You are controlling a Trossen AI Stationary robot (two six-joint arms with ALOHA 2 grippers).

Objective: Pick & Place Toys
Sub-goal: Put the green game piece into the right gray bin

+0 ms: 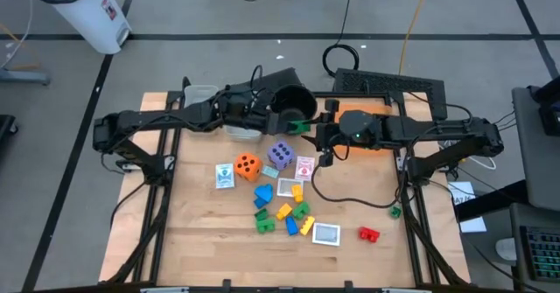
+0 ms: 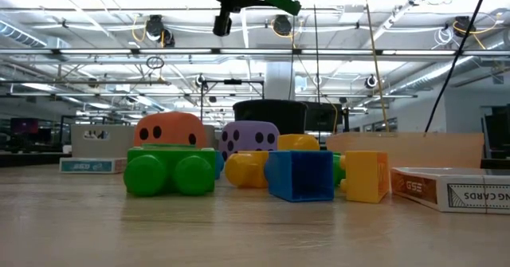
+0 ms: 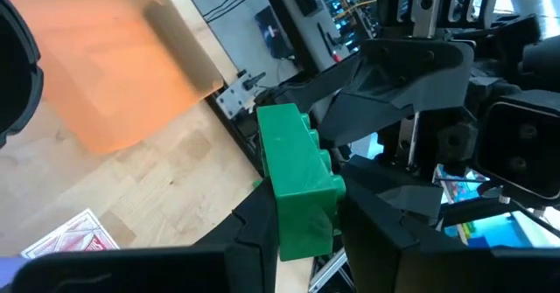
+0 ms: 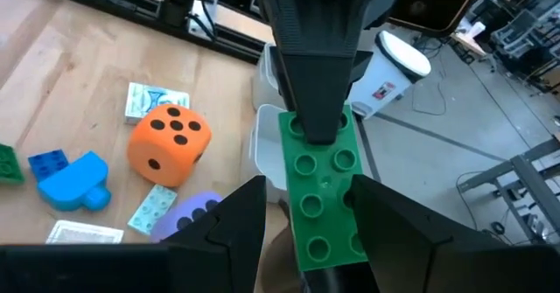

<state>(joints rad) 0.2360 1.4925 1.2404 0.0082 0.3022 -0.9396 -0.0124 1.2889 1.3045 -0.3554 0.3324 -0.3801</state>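
At the back of the desk (image 1: 201, 240), from the left, a grey bin (image 1: 199, 94) stands by the left arm, then the round black pot (image 1: 291, 106), then an orange bin under the right arm; what the grey bin and pot hold cannot be told from above. Over the pot's rim the left end effector (image 1: 297, 123) and the right end effector (image 1: 320, 127) meet on one green block (image 1: 303, 124): the right fingers are open around one end of it and the left are closed on the other, held up in the air. The wrist views show this clearly, the block (image 3: 297, 184) pinched between the left arm's dark fingers (image 3: 258, 232) and, from the other side, its studded face (image 4: 322, 192) between the right arm's. The low view alone shows the block (image 2: 280, 1) high above the toys. On the desk's middle lie a picture card (image 1: 225, 176), the orange die (image 1: 247, 165), the purple die (image 1: 280, 154), and a cluster of blue, yellow and green blocks (image 1: 284, 210). A red block (image 1: 368, 233) and a small green one (image 1: 395, 211) sit apart toward the right edge. The front strip of the desk is bare wood.
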